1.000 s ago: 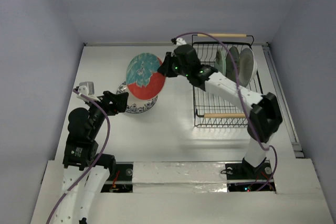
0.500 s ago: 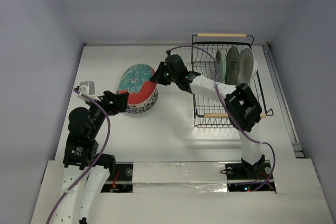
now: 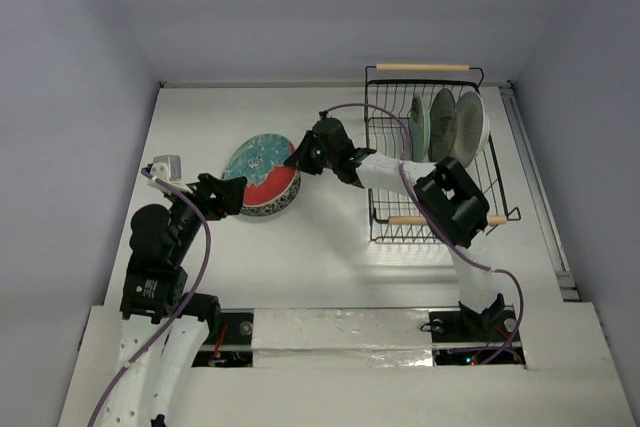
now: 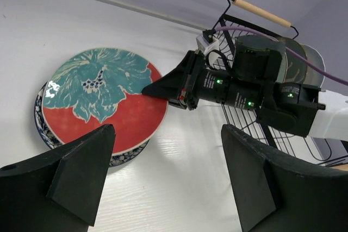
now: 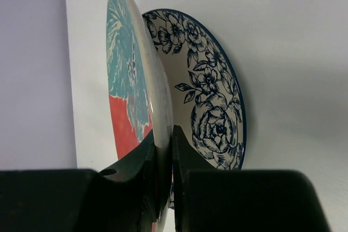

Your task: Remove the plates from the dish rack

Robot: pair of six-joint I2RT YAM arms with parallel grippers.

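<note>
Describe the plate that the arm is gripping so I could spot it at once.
From the black wire dish rack at the far right of the table, follow the arm leftward to the right gripper. It pinches the rim of the red-and-teal plate, tilted above a blue-floral plate; no other plate is red.

Red ground under a teal leafy flower, dark-speckled at the heart, on the top plate (image 4: 103,101). Dark blue blossoms over white on the lower plate (image 5: 212,115). Black wire rack (image 3: 400,230), pale wood handles (image 3: 422,67). Inside: green plate (image 3: 419,127), grey-brown plate (image 3: 443,125), white plate (image 3: 473,127). White table (image 3: 320,247), purple cables (image 3: 206,247).
</note>
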